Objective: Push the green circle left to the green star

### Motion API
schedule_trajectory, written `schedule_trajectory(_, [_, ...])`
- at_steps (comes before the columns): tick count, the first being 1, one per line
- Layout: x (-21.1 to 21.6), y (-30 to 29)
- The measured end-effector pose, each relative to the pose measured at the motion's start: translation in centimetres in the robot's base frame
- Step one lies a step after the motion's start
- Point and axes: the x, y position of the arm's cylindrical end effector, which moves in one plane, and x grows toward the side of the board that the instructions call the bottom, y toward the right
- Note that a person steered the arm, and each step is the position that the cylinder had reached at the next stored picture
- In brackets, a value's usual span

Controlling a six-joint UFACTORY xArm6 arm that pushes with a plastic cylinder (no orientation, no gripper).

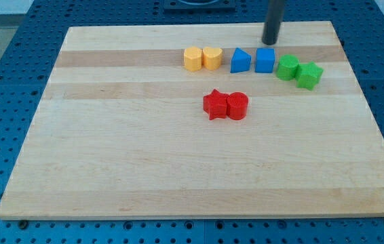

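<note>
The green circle lies near the board's top right. The green star touches it on its right side, slightly lower. My tip stands on the board just above the blue cube, up and to the left of the green circle, apart from every block.
A blue triangular block sits left of the blue cube. A yellow hexagon and a yellow heart touch each other further left. A red star and a red cylinder touch at mid-board. The wooden board lies on a blue pegboard table.
</note>
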Motion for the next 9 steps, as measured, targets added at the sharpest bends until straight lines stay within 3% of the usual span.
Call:
schedule_trajectory(1, [1.1,2.7])
schedule_trajectory(5, [6.0,3.2])
schedule_trajectory(9, [6.1,0.8])
